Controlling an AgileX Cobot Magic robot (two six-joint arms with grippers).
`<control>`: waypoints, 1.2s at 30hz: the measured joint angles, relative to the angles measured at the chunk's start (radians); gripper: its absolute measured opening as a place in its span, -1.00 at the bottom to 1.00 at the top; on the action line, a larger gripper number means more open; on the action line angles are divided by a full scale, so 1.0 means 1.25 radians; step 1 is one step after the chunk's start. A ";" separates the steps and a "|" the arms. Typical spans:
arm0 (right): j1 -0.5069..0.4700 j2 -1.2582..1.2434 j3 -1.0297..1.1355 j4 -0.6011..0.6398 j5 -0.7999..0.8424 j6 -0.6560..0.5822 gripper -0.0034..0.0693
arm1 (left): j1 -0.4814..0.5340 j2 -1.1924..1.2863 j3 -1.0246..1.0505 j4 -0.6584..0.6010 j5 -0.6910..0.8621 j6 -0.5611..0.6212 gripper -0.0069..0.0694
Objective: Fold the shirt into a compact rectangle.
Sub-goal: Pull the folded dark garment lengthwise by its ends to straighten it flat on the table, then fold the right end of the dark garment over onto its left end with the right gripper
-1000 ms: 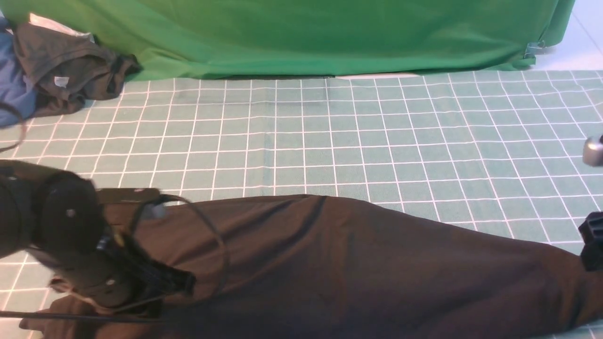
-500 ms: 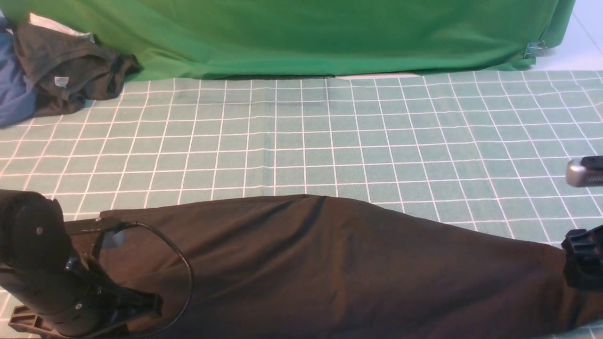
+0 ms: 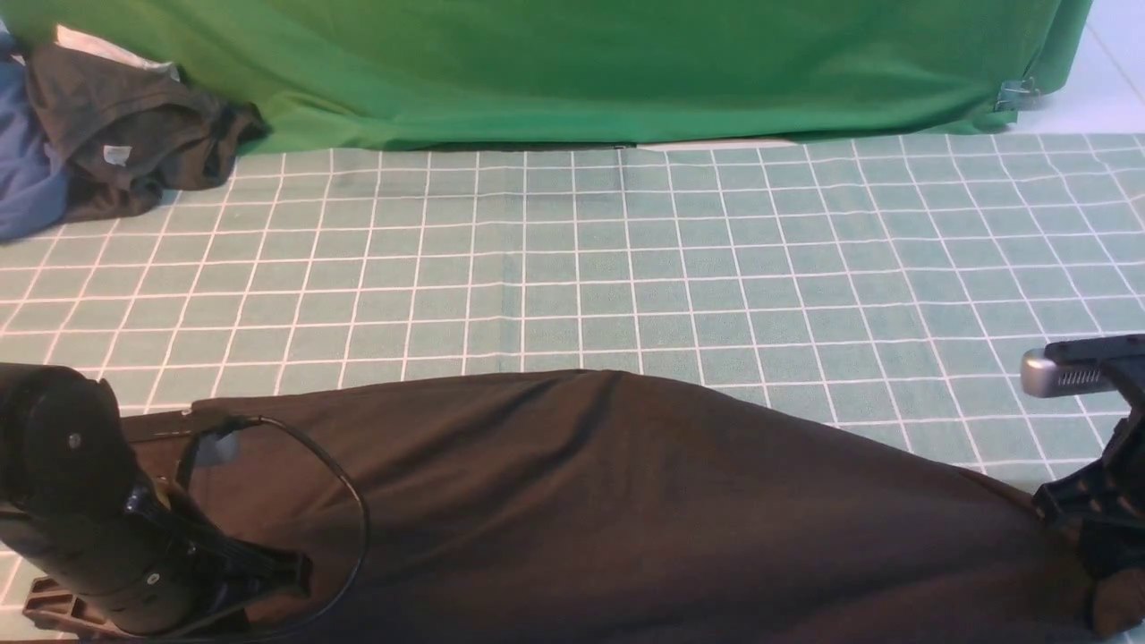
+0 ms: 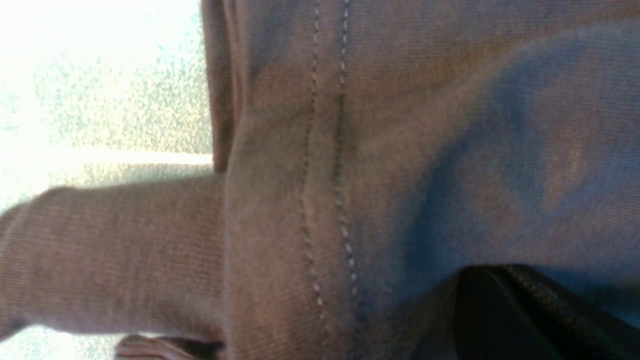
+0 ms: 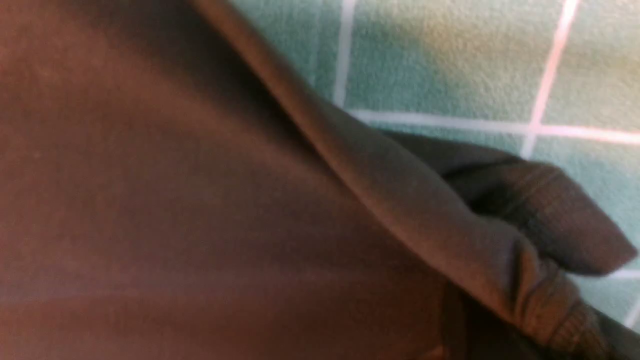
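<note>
The black shirt lies stretched in a long band across the near part of the table, plain side up, its print hidden. My left gripper sits low at the shirt's left end, shut on the fabric. The left wrist view shows a stitched hem close up and one dark finger against the cloth. My right gripper rests on the shirt's right end. In the right wrist view the fabric puckers into a pinched bunch at the jaws, so it is shut on the shirt.
A checked green tablecloth covers the table, with a green backdrop behind. At the back left lies a crumpled dark garment with a small grey tag, on a blue cloth. A cable loop hangs from the left arm over the shirt.
The left arm dropped toward the near left corner, then held still. The right gripper moved in leftward onto the shirt's right end and closed on it.
</note>
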 joint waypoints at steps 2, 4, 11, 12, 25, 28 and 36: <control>0.000 -0.007 -0.026 -0.017 0.036 0.007 -0.72 | 0.000 0.000 -0.001 0.000 0.003 0.005 -0.78; 0.000 -0.019 -0.038 -0.033 0.058 0.020 -0.72 | 0.000 0.000 -0.005 -0.001 0.012 0.005 -0.78; -0.083 -0.098 -0.126 -0.062 0.187 0.034 -0.72 | 0.000 -0.042 -0.095 -0.007 0.046 0.018 -0.78; -0.109 -0.101 -0.139 -0.065 0.214 0.035 -0.72 | 0.000 -0.061 -0.114 -0.007 0.060 0.020 -0.78; 0.058 -0.149 -0.244 0.085 0.245 0.056 -0.72 | 0.000 -0.285 -0.200 0.087 0.125 0.011 -0.78; 0.175 -0.147 -0.298 0.140 0.240 0.070 -0.72 | 0.000 -0.291 -0.200 0.109 0.135 0.009 -0.78; 0.460 -0.056 -0.478 0.211 0.186 0.113 -0.72 | 0.000 -0.290 -0.200 0.179 0.138 -0.043 -0.78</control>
